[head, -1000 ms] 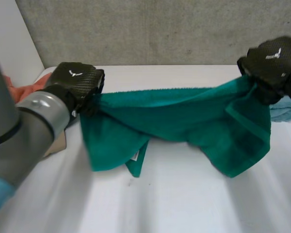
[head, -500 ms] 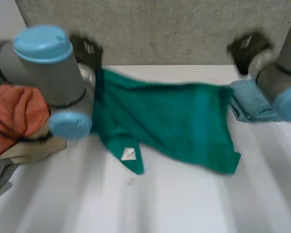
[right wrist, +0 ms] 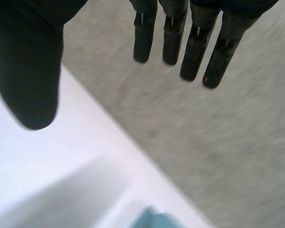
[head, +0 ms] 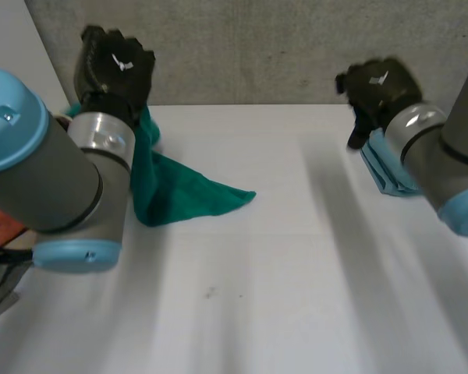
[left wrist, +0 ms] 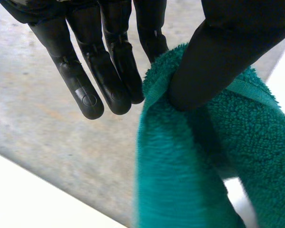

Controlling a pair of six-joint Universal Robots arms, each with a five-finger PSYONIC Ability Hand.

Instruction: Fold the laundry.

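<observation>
My left hand [head: 113, 66] is plain black with a small white mark on its back, and so is my right hand [head: 378, 86]. The towel [head: 183, 196], far left, is solid teal-green. A cloth [head: 391, 173] at the far right is pale blue. The rag [head: 0, 226] at the left edge is orange. The table [head: 281, 280] is white and the wall [head: 257, 47] speckled grey. My left arm [head: 54, 187] and right arm [head: 444, 164] are grey, capped light blue.

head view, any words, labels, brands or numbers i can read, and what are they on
No words or numbers can be read.
Left hand: a white emblem on its back, winged shape, no letters.
Right hand: a like emblem, too blurred to make out.
</observation>
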